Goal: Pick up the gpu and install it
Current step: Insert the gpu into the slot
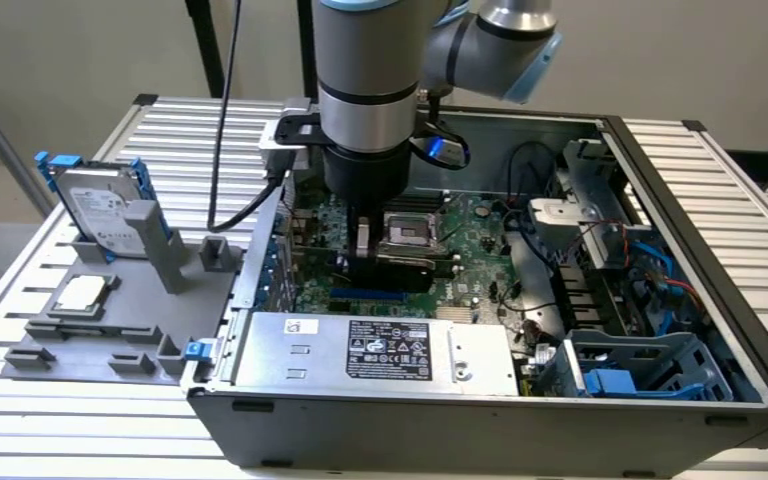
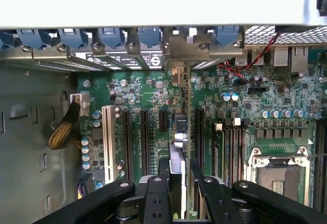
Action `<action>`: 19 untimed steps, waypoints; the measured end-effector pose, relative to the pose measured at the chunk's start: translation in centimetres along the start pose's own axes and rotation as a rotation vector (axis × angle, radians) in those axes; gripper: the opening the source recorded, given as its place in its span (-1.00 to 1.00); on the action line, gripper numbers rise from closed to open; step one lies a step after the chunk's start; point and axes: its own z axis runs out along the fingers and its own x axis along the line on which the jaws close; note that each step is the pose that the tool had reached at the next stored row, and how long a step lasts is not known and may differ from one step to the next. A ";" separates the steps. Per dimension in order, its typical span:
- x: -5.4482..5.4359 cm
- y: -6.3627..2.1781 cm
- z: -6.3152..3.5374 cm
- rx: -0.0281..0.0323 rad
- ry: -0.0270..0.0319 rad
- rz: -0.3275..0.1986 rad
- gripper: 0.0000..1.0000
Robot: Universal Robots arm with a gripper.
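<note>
The gpu (image 2: pixel 182 132) stands on edge over the green motherboard (image 2: pixel 148 96), seen as a thin line running down to the expansion slots. Its silver end bracket (image 2: pixel 180 50) sits at the case's rear wall among the blue slot latches. My gripper (image 2: pixel 180 188) is shut on the gpu, one black finger (image 2: pixel 162 183) on each side of the card. In the exterior view the gripper (image 1: pixel 387 255) is down inside the open computer case (image 1: pixel 704 230), and the gpu (image 1: pixel 391 272) shows as a dark block under it.
A silver hard drive with blue rails (image 1: pixel 104 215) and a small square CPU chip (image 1: pixel 80 295) rest on the grey fixture at the exterior view's left. The power supply (image 1: pixel 371 345), CPU socket (image 2: pixel 278 175), white slot (image 2: pixel 108 142) and cables (image 1: pixel 598 250) crowd the case.
</note>
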 end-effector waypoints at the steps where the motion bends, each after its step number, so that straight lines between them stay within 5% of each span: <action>1: 0.0 0.03 0.01 0.0020 0.0000 0.000 -0.47; 5: 0.0 0.31 0.04 0.0113 -0.0003 0.000 -0.47; 19: 0.0 0.37 0.71 0.0128 -0.0002 0.000 -0.47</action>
